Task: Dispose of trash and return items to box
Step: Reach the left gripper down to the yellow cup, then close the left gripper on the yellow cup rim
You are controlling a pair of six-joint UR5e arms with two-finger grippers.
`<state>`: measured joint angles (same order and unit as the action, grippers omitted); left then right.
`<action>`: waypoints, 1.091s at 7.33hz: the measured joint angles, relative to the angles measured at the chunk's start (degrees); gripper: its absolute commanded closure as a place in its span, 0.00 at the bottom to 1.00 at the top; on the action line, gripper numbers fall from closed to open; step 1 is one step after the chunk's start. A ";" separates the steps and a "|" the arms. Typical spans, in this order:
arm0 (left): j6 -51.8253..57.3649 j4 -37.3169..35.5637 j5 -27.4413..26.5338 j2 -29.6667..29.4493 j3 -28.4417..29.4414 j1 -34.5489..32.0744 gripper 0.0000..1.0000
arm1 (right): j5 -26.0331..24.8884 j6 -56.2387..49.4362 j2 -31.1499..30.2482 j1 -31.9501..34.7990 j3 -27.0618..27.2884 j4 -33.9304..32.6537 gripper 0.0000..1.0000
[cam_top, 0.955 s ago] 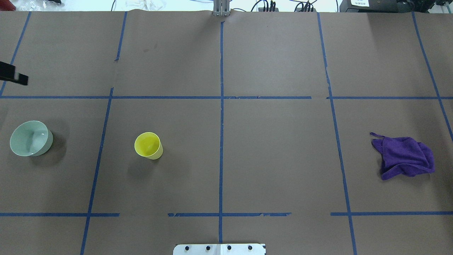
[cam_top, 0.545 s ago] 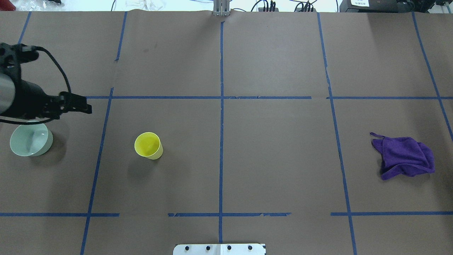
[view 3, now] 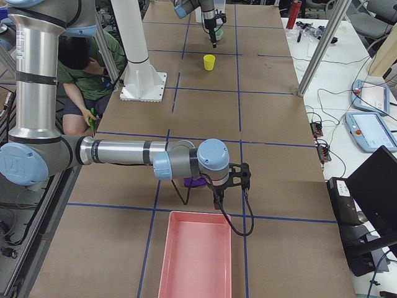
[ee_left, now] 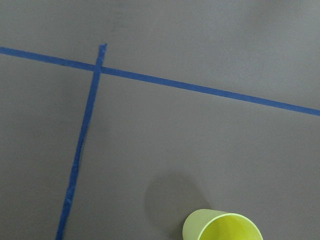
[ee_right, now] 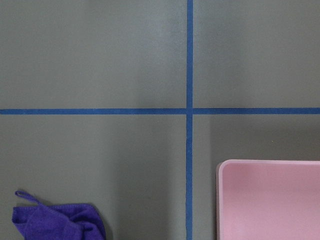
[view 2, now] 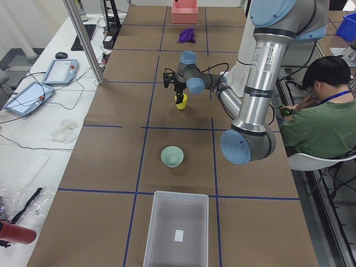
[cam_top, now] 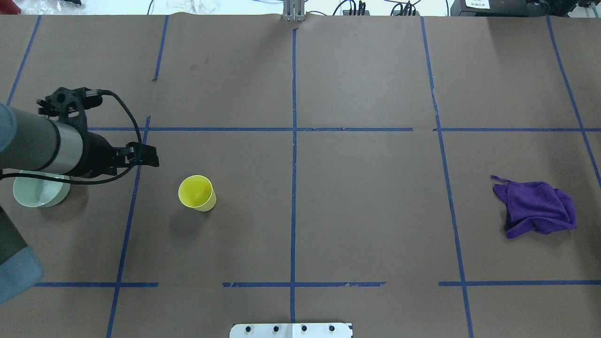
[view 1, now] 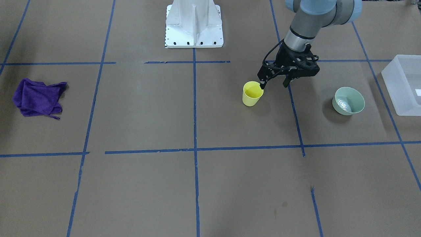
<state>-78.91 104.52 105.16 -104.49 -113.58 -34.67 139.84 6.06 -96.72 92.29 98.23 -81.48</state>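
Observation:
The yellow cup (view 1: 252,93) stands upright and empty on the brown table; it also shows in the overhead view (cam_top: 197,193) and at the bottom of the left wrist view (ee_left: 222,227). The mint-green bowl (view 1: 348,101) sits between cup and box, partly under the left arm in the overhead view (cam_top: 35,193). The translucent box (view 1: 403,84) stands at the table's end (view 2: 176,228). My left gripper (view 1: 273,85) is open and empty, just beside the cup's rim on the bowl side. My right gripper (view 3: 217,200) hovers by the purple cloth; it is open and empty.
A purple cloth (cam_top: 535,209) lies at the table's right end, next to a pink bin (view 3: 195,254). The white robot base (view 1: 194,26) stands at the near middle edge. A seated person (view 2: 328,111) is beside the table.
My left arm has come in from the overhead view's left edge and moved right toward the yellow cup, now covering part of the bowl. Cup, bowl and cloth have not moved.

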 measured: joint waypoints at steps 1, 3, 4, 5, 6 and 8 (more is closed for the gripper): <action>-0.88 -0.01 -0.88 -1.07 1.50 1.51 0.06 | 0.04 0.00 0.03 0.00 -0.03 -0.04 0.00; -1.28 0.04 -1.32 -1.51 2.86 2.82 0.07 | 0.07 0.02 0.14 0.00 -0.05 -0.10 0.00; -1.27 0.06 -1.35 -1.50 3.28 3.16 0.10 | 0.12 0.08 0.25 0.00 -0.05 -0.13 0.00; -1.26 0.07 -1.38 -1.50 3.99 3.71 0.18 | 0.27 0.13 0.33 0.00 -0.05 -0.15 0.00; -1.25 0.07 -1.40 -1.54 4.87 4.26 0.45 | 0.46 0.18 0.39 0.00 -0.05 -0.16 0.00; -1.25 0.06 -1.33 -1.64 5.54 4.76 1.00 | 0.59 0.31 0.52 0.00 -0.05 -0.17 0.00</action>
<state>-80.16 104.57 103.83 -106.13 -108.04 -29.91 140.43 6.37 -96.20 92.29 98.17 -81.65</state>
